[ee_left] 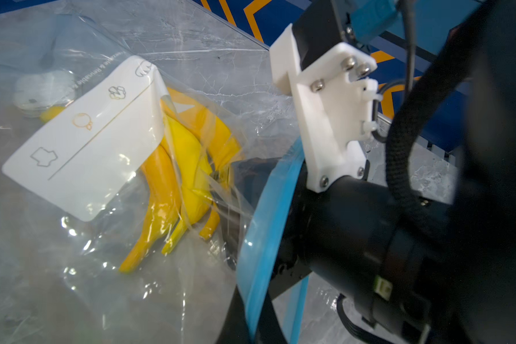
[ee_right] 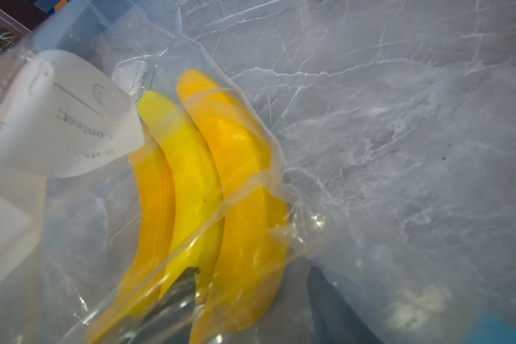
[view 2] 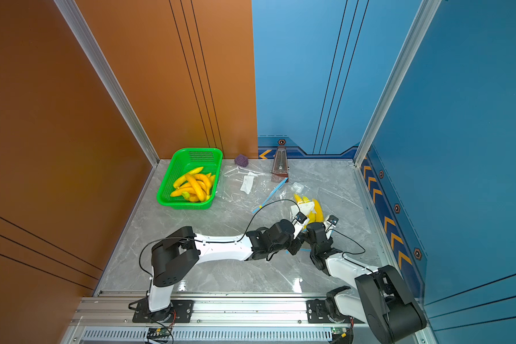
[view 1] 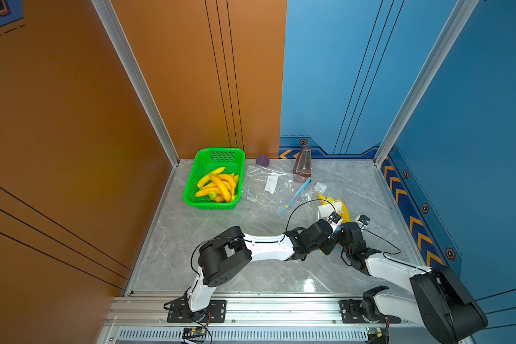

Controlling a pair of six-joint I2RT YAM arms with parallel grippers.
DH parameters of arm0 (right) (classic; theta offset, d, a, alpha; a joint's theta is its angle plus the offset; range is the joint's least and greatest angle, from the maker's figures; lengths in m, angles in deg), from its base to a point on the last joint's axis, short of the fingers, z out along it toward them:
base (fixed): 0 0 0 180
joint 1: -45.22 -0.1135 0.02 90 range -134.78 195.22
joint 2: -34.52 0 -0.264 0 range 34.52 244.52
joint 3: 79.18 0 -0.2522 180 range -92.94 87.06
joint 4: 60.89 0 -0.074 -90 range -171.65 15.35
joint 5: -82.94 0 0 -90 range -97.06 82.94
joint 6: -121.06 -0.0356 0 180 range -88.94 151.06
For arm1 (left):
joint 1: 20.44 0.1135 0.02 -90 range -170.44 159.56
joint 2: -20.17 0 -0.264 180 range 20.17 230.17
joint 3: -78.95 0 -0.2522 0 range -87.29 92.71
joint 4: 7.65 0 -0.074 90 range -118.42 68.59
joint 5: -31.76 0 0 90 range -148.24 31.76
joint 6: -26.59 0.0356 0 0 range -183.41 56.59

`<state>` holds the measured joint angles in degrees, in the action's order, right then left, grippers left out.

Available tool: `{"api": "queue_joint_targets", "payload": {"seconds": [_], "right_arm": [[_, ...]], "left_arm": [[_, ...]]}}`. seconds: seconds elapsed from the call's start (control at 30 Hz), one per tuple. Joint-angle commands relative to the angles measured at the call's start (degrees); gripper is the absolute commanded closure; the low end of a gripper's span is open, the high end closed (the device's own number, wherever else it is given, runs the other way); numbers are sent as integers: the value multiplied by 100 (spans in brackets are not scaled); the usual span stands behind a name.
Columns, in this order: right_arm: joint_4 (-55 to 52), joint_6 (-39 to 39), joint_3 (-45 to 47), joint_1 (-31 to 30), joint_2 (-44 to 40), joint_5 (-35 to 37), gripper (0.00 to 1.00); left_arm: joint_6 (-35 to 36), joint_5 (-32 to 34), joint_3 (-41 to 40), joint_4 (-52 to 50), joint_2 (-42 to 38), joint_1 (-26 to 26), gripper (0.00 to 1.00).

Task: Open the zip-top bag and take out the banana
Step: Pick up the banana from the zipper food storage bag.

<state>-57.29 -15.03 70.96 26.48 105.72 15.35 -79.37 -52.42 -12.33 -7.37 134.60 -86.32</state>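
A clear zip-top bag (ee_left: 72, 268) lies at the right of the marble table, with a white label (ee_left: 84, 140) on it. Three bananas (view 1: 341, 208) (view 2: 316, 210) sit inside, yellow and orange. My left gripper (ee_left: 256, 324) is shut on the bag's blue zip strip (ee_left: 268, 208) at the mouth and holds it up. The right gripper (ee_right: 251, 286) reaches inside the bag (ee_right: 72, 238) and stands open. Its dark fingers (ee_right: 182, 289) straddle the outer orange banana (ee_right: 242, 184); the far finger stands clear of the fruit. In both top views the wrists hide the jaws.
A green basket (view 1: 219, 149) with several bananas stands at the back left. Beside it lie an empty clear bag (view 1: 259, 190) with a blue zip, a purple cube (view 1: 262, 160) and a metronome (view 1: 303, 163). The right wall is close to the bag.
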Motion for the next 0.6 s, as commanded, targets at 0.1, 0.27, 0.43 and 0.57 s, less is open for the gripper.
{"api": "queue_joint_targets", "payload": {"seconds": [0.1,0.27,0.43,0.57], "right_arm": [[-80,-373,-376,20,649,341,38],[13,-353,-422,7,828,276,43],[-131,-343,-509,2,845,217,57],[-282,-366,-478,-162,698,211,74]], "left_arm": [[-104,-207,23,137,10,-32,97],[-108,-161,-25,139,-11,-12,98],[-170,-83,-200,292,-124,46,98],[-176,-52,-258,292,-124,140,97]]}}
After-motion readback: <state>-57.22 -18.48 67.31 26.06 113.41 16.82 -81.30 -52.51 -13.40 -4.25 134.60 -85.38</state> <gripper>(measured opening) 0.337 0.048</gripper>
